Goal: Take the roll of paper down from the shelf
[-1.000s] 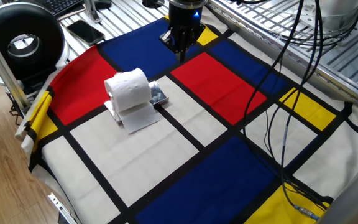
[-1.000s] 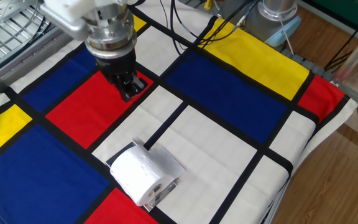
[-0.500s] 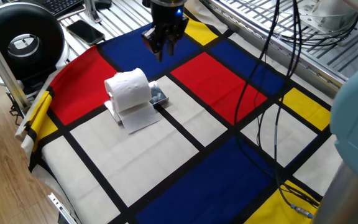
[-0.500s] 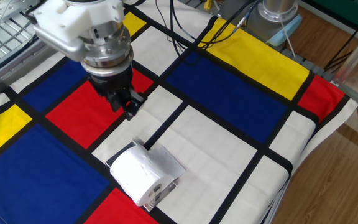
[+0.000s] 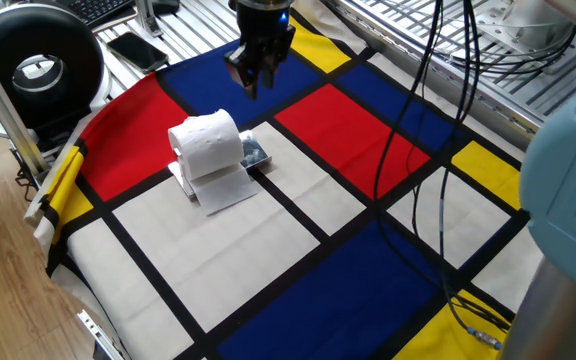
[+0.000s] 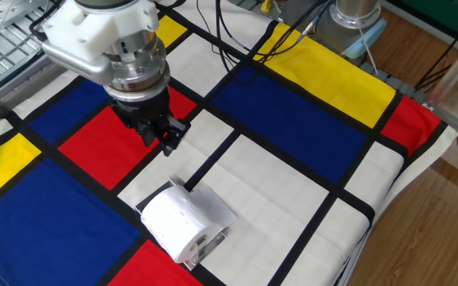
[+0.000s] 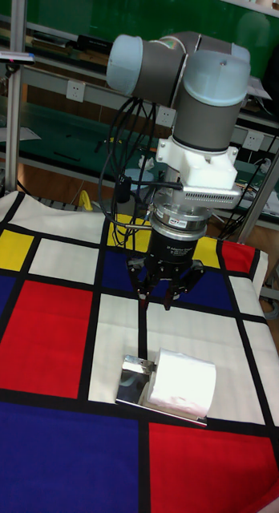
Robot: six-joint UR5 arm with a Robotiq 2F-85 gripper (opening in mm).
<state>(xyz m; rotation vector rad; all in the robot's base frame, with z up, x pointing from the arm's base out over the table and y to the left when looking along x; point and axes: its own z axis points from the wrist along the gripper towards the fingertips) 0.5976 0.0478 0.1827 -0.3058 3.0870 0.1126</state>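
The white roll of paper point(image 5: 208, 143) lies on its side on the small shiny metal shelf point(image 5: 256, 153), with one loose sheet point(image 5: 224, 189) hanging off the front. The roll point(image 7: 184, 382) covers most of the shelf point(image 7: 135, 382), whose bare end reflects light. The roll point(image 6: 176, 222) and a sliver of the shelf point(image 6: 207, 243) also show in the other fixed view. My gripper point(image 7: 157, 300) hangs above the cloth just behind the roll, pointing down, fingers spread, empty. It is apart from the roll point(image 5: 257, 86) point(image 6: 165, 143).
A cloth of red, blue, yellow and white panels point(image 5: 348, 130) covers the table. Black cables point(image 5: 428, 150) drape across its right side. A black round device point(image 5: 38, 65) and a phone point(image 5: 138, 48) lie beyond the left edge. Grey slatted frame point(image 5: 548, 90) runs behind.
The gripper has travelled from over the red panel toward the roll's side of the cloth and turned a little. The roll and shelf have not moved.
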